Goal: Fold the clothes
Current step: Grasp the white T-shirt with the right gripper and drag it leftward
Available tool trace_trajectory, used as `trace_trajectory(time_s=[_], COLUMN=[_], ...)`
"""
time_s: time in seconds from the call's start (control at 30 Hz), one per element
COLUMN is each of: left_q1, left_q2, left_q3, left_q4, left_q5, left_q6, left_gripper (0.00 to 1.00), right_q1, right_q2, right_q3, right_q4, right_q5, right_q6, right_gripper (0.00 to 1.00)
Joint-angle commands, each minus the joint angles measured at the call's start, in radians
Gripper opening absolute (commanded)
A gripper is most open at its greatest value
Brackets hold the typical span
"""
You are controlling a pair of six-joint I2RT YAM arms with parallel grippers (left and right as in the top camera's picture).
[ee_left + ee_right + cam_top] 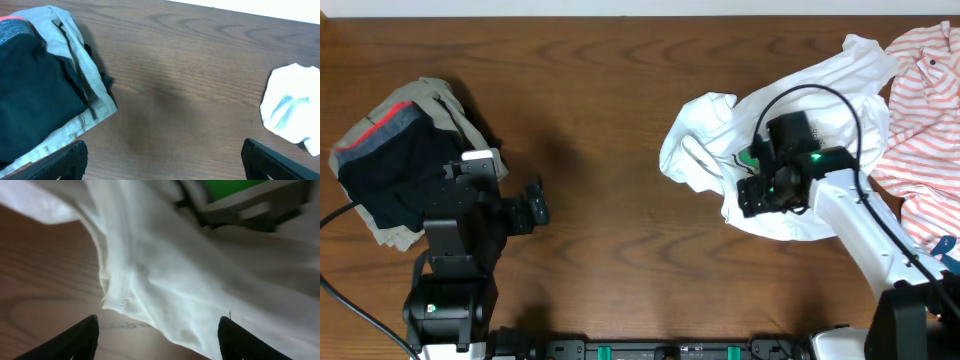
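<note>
The clothes are a crumpled white garment (790, 100) lying on the right half of the wooden table (620, 120). My right gripper (755, 197) hovers over its near left part. In the right wrist view the jaws (157, 342) stand wide apart, and the white cloth (200, 275), with its stitched hem, lies below and between them, not pinched. My left gripper (535, 205) is open over bare wood at the left, far from the garment. In the left wrist view its fingers (70, 160) frame empty table, with a lobe of the white garment (292, 102) at the far right.
A pile of black, red-banded and khaki garments (400, 160) sits at the far left, just behind my left arm; it fills the left wrist view's left side (40, 90). A red-and-white striped shirt (920, 110) lies at the right edge, partly under the white garment.
</note>
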Motion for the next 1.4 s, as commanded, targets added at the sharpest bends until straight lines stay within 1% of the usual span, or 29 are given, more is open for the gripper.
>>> trace_trajectory(time_s=[0.0,0.17,0.27,0.37,0.4,0.47,0.53,0.57,0.67,0.8,0.87,1.0,1.1,1.2,1.27,1.3,1.33,1.37], left_q1=[-0.002,-0.002,-0.002,-0.002,-0.002,-0.002,-0.002,-0.002,-0.002,-0.002,-0.002,-0.002,-0.002,-0.002,-0.002,-0.002,-0.002,-0.002], left_q2=[0.0,0.0,0.0,0.0,0.0,0.0,-0.001,0.0,0.0,-0.001,-0.001,-0.001,-0.001,-0.001,-0.001,-0.001,-0.001,-0.001], left_q3=[0.019,0.019,0.019,0.018,0.019,0.019,0.018,0.018,0.018,0.018,0.018,0.018,0.018,0.018,0.018,0.018,0.018,0.018], left_q4=[0.004,0.004,0.004,0.004,0.004,0.003,0.004,0.004,0.004,0.004,0.004,0.005,0.005,0.005,0.005,0.005,0.005,0.005], left_q5=[0.012,0.012,0.012,0.012,0.012,0.012,0.012,0.012,0.012,0.012,0.012,0.012,0.012,0.012,0.012,0.012,0.012,0.012], left_q6=[-0.012,-0.012,-0.012,-0.012,-0.012,-0.012,-0.012,-0.012,-0.012,-0.012,-0.012,-0.012,-0.012,-0.012,-0.012,-0.012,-0.012,-0.012], left_gripper=[0.98,0.98,0.98,0.98,0.98,0.98,0.98,0.98,0.98,0.98,0.98,0.98,0.98,0.98,0.98,0.98,0.98,0.98], right_q1=[0.047,0.093,0.104,0.104,0.104,0.104,0.104,0.104,0.105,0.151,0.222,0.387,0.513,0.592,0.62,0.626,0.63,0.631], right_q2=[0.013,0.013,0.013,0.013,0.013,0.013,0.013,0.013,0.013,0.008,-0.004,-0.01,-0.01,-0.008,-0.007,-0.005,-0.004,-0.004], right_q3=[-0.045,-0.147,-0.207,-0.244,-0.254,-0.27,-0.281,-0.286,-0.287,-0.245,-0.148,0.073,0.18,0.208,0.208,0.208,0.207,0.206], right_q4=[0.021,0.12,0.223,0.311,0.331,0.351,0.356,0.357,0.359,0.342,0.265,0.128,0.137,0.211,0.238,0.239,0.237,0.23], right_q5=[-0.025,-0.015,0.051,0.082,0.082,0.082,0.085,0.084,0.079,-0.007,-0.074,-0.085,-0.071,-0.069,-0.069,-0.069,-0.069,-0.069], right_q6=[0.001,0.016,0.033,0.042,0.043,0.043,0.043,0.043,0.048,0.022,-0.011,-0.077,-0.092,-0.092,-0.081,-0.08,-0.081,-0.081], right_gripper=[0.75,0.76,0.76,0.72,0.68,0.57,0.36,0.2,0.01,0.01,0.01,0.01,0.01,0.04,0.11,0.16,0.24,0.39])
